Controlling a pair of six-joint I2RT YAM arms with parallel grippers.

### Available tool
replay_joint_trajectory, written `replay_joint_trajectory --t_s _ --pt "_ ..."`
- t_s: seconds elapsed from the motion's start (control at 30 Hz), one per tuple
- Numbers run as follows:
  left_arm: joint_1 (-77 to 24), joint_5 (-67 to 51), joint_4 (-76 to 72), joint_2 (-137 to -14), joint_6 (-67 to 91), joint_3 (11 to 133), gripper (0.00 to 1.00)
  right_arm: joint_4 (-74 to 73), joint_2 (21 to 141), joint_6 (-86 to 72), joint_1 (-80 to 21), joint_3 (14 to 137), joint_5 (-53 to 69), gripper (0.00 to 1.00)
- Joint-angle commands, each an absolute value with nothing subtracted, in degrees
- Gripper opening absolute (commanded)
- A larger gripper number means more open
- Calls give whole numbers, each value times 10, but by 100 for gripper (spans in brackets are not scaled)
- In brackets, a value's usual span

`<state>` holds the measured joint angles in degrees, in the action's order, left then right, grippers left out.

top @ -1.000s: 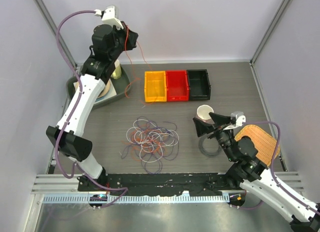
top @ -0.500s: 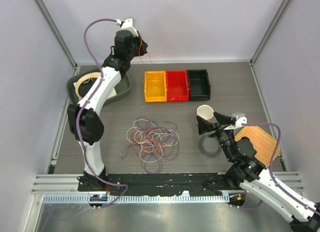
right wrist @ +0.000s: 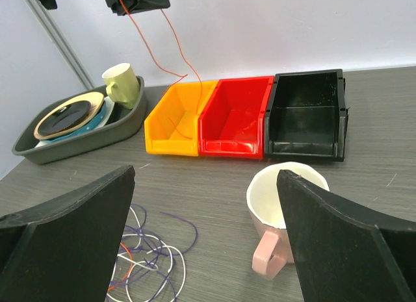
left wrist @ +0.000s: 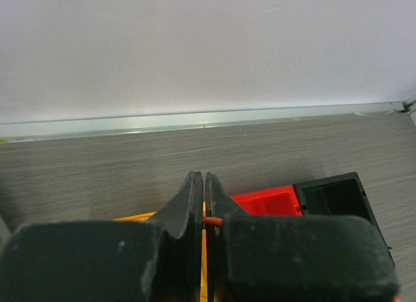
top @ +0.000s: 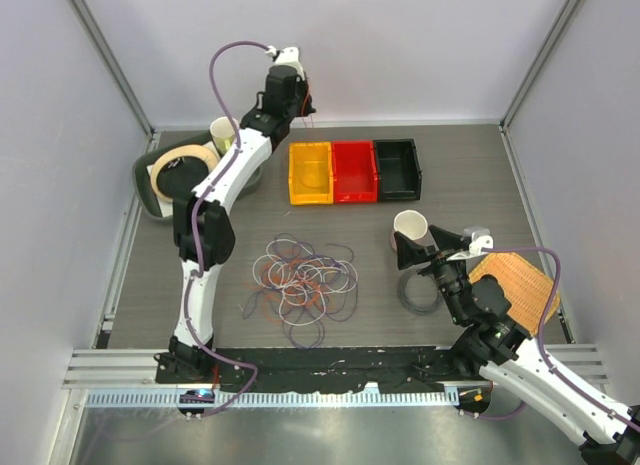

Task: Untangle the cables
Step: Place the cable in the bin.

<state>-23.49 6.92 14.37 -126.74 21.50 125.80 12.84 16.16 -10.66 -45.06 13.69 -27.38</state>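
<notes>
Right gripper [top: 420,247]: its jaws are standing wide apart and gripping nothing, held well above the right side of the grey wood-grain table [top: 200,255].
In front of it: a cream mug with a pink handle [right wrist: 286,198] is sitting upright just ahead, towards the right finger; a thin grey ring of coiled cord [top: 418,293] is lying beside the arm, and a woven brown mat [top: 520,285] is lying to its right.
Cables [top: 305,280]: thin white, orange and purple wire loops are lying tangled in one heap mid-table, apart from both grippers.
Open room: bare tabletop is showing all around the heap, between it and the three bins.
Bins: a yellow plastic bin [top: 310,172], a red one [top: 355,170] and a black one [top: 397,168] are sitting side by side, touching, towards the back.
Far left: a dark tray [right wrist: 84,143] is holding plates and a pale green mug [right wrist: 121,84].
Left gripper [left wrist: 203,178]: it is raised high by the back wall, clenched on a single orange wire [left wrist: 211,221].
Held wire: it is dangling from the jaws down into the yellow bin.
Hard to make out: the wire's lower end inside the bin; the right wrist view is cutting off the heap's near half.
</notes>
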Motion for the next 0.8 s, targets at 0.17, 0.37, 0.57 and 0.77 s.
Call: replay_joint_trajectory --t_s 0.17,0.37,0.57,0.77 --pt "-298 163 135 -1225 210 1288 0 157 164 -108 -453 134 -281 97" --pt "-297 189 131 -1216 272 1277 0 160 161 -115 -453 132 -276 97" --pt "-302 174 147 -1211 285 1318 0 157 149 -118 -453 131 -271 97" --pt "-307 227 146 -1189 223 1337 0 156 138 -122 -453 129 -265 97"
